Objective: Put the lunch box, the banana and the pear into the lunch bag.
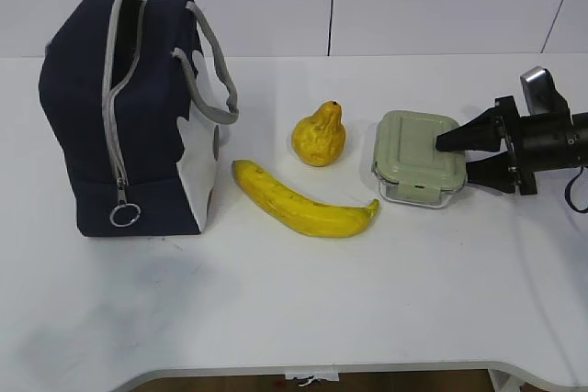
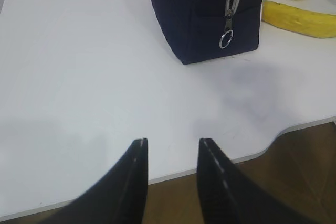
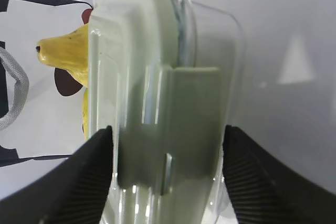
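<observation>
On the far left of the white table stands the big boxy dark-blue cloth lunch bag. Its grey zipper is undone along the top and down the front, so the top gapes open. A round metal ring pull hangs low on the zipper. Grey loop handles hang over the bag's right side, above a white side panel.

The left gripper shows only in the left wrist view. Its two black fingers are apart and hold nothing. It hangs over bare table near the table's edge, well apart from the bag.

Just right of the bag lies the long curved yellow banana. It lies flat on the table, with one end near the bag's white panel and the other end near the box.

Behind the banana sits the small bumpy yellow-orange pear. It stands upright with its dark stem on top, near the banana.

Next is the small clear glass lunch box with a pale green lid. It sits on the table, lid on.

On the far right is the right gripper. Its black fingers are spread, one over the lid and one low down at the box's right end. In the right wrist view the finger pads lie right against the box's lid and lower part, but I cannot tell if they squeeze it.
</observation>
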Available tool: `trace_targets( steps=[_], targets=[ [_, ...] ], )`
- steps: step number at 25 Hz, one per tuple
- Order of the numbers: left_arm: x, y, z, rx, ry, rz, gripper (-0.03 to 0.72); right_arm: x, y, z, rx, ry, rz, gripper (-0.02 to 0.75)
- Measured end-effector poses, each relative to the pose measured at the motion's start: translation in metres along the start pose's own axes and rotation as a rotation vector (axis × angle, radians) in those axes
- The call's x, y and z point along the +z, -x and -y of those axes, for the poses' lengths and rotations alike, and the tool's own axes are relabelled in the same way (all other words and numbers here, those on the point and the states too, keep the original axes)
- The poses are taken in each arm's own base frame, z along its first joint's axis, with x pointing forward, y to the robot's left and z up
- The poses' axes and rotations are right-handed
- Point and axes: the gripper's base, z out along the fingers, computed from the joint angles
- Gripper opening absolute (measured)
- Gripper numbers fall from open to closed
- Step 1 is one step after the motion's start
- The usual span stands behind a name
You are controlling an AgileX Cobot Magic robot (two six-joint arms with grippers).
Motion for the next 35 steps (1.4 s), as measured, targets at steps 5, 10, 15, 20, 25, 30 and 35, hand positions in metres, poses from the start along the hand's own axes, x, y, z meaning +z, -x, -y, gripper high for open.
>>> trace_targets(
  steps=[5,10,15,20,25,30,35],
  targets=[
    [0.0,0.0,0.0,0.0,0.0,0.0,0.244,0.0005,0.0,0.0,-0.001,-0.003,0.0,0.484],
    [0.0,0.0,-0.0001,0.001,0.002,0.0,0.244,0.0007,-0.0001,0.0001,-0.002,-0.005,-0.001,0.426],
    [0.0,0.0,-0.0001,0.001,0.002,0.0,0.244,0.0006,0.0005,-0.0002,-0.003,-0.004,0.002,0.389],
    [0.0,0.0,-0.0001,0.001,0.002,0.0,0.244,0.0006,0.0006,-0.0003,-0.002,-0.003,0.003,0.38],
    [0.0,0.0,-0.0001,0.001,0.002,0.0,0.244,0.0006,0.0005,-0.0004,-0.002,-0.002,0.002,0.38],
    [0.0,0.0,-0.0001,0.001,0.002,0.0,0.244,0.0006,0.0005,-0.0006,-0.002,0.0,0.001,0.372],
    [0.0,0.0,-0.0001,0.001,0.002,0.0,0.244,0.0006,0.0004,-0.0007,-0.002,0.001,0.0,0.362]
  ],
)
